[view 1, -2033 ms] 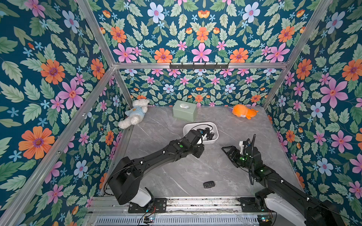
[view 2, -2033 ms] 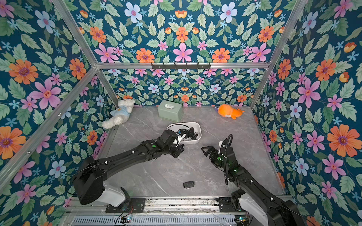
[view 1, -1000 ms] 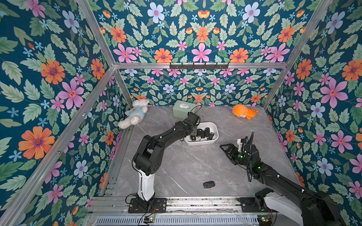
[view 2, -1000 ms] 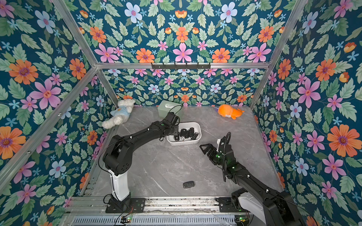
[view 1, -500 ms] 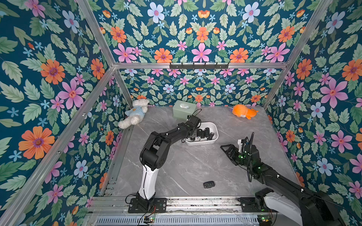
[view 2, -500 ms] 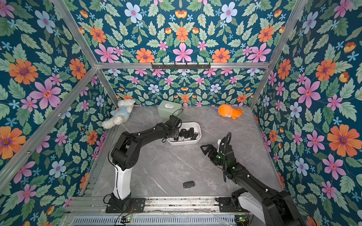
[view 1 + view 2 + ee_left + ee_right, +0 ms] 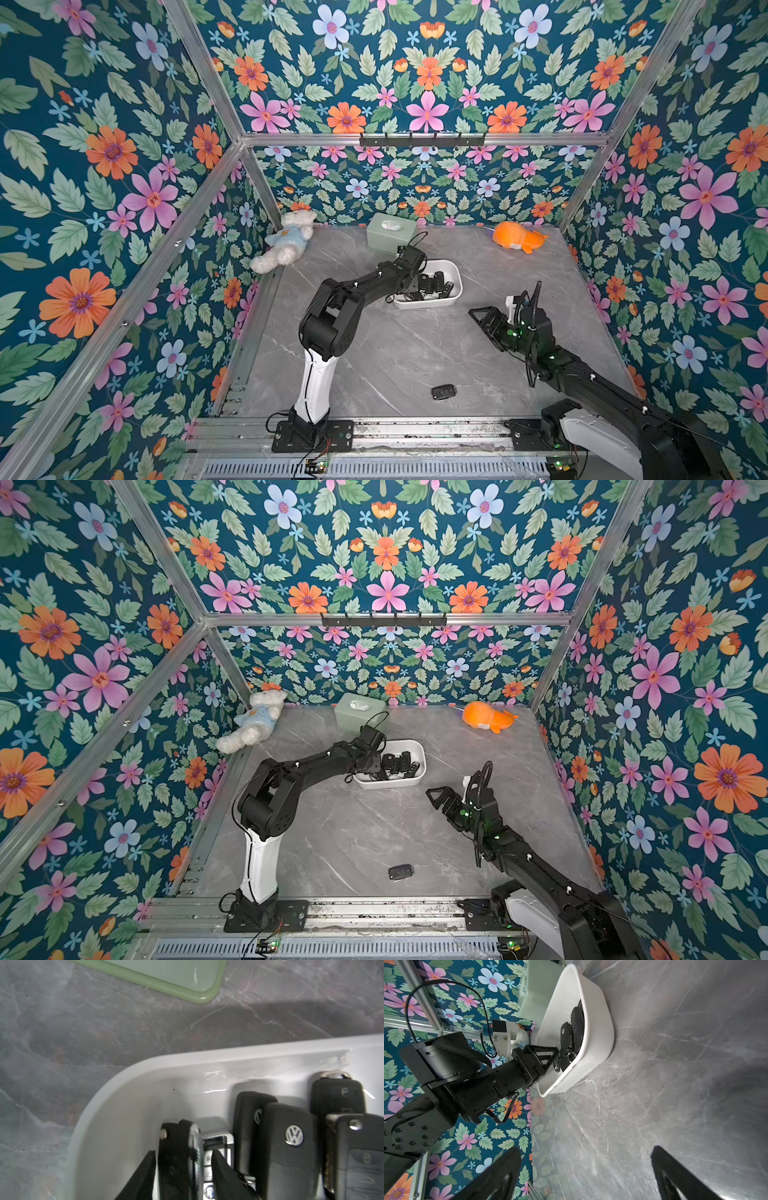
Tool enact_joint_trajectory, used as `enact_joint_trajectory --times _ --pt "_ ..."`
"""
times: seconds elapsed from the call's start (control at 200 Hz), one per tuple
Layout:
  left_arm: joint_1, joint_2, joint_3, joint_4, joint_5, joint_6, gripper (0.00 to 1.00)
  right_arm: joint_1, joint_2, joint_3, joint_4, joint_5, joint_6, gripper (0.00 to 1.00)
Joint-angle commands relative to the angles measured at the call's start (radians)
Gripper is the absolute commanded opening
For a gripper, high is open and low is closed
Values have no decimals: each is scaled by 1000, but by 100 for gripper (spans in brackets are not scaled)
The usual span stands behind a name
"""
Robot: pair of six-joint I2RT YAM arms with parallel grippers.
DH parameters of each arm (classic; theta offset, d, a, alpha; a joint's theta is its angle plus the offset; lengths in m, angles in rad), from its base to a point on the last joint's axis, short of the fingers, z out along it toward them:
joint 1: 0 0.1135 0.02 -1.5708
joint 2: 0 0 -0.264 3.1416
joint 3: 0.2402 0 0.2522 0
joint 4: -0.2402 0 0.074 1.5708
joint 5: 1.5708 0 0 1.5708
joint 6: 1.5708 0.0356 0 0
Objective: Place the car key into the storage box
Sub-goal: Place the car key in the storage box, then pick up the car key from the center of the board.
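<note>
The left hand (image 7: pixel 183 1151) is hanging inside the white storage box (image 7: pixel 145 1064), its fingers (image 7: pixel 224 1176) standing narrowly apart around the car key (image 7: pixel 176 1147), which is standing on its edge beside other keys (image 7: pixel 291 1147); a thin gap is showing at one finger. The right hand (image 7: pixel 584 1150) is hovering spread wide and empty over the gray marble counter (image 7: pixel 395 353). Floral walls (image 7: pixel 124 124) are enclosing it.

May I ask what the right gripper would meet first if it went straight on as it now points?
Possibly the table; the right gripper tilts downward, but whether the table or the storage box comes first can't be told, since depth is unclear.
</note>
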Motion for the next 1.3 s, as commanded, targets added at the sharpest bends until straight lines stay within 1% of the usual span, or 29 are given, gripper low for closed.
enact_joint_trajectory --times 0.0,0.115,0.26,0.405,0.54,0.705,0.935,1.12,1.22,1.26,1.295 --pt "2 -26 7 -14 -1 -10 52 2 -8 15 -15 2 -5 99" --pt "1 -58 6 -6 12 -12 57 1 -12 35 -38 -2 -19 99" --pt "1 -119 -19 12 34 -15 61 0 -13 61 -73 -18 -30 99" --pt "1 -211 -94 64 66 -30 64 6 -17 83 -128 -32 -34 99" --pt "1 -316 -200 133 125 -45 68 48 -26 110 -214 -18 -37 99" --pt "1 -468 -372 226 205 -76 69 166 -3 168 -367 48 -46 99" --pt "1 -697 -660 352 298 -164 72 380 58 228 -529 89 11 96" --pt "1 -840 -849 398 354 -216 82 512 40 202 -558 64 155 95" --pt "1 -894 -919 412 359 -238 92 583 41 189 -573 48 225 95" --pt "1 -909 -939 418 362 -245 98 609 49 190 -577 45 246 94" --pt "1 -917 -953 427 364 -251 99 625 57 192 -578 39 263 94"
